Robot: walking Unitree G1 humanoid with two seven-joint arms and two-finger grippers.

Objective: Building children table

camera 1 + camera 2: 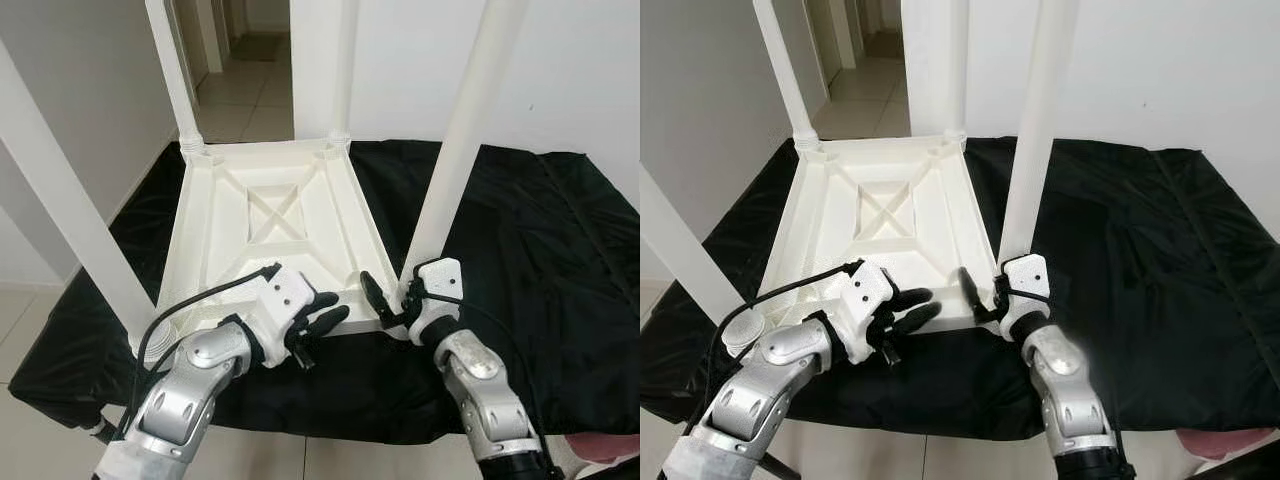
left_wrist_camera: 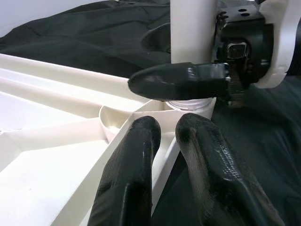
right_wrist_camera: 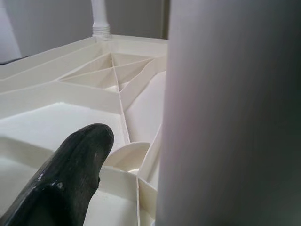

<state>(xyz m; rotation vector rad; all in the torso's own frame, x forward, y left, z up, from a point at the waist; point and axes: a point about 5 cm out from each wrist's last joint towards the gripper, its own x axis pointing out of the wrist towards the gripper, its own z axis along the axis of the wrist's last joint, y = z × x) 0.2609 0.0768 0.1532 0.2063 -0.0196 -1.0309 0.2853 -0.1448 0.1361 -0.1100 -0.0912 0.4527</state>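
Note:
A white children's table (image 1: 262,215) lies upside down on a black cloth, its legs pointing up. My right gripper (image 1: 400,300) sits at the base of the near right leg (image 1: 447,170), where that leg meets its corner socket (image 2: 141,113). The leg stands between its open fingers. One black finger (image 3: 70,169) stays a little off the leg, and the other is hidden behind it. My left gripper (image 1: 335,312) rests at the table's front rim (image 1: 345,325), just left of that corner, with its fingers (image 2: 136,160) slightly open and nothing held.
The black cloth (image 1: 540,250) covers a low platform with free room to the right of the table. Three more legs stand up: far left (image 1: 175,80), far right (image 1: 340,70) and near left (image 1: 70,220). A tiled hallway (image 1: 245,100) opens behind.

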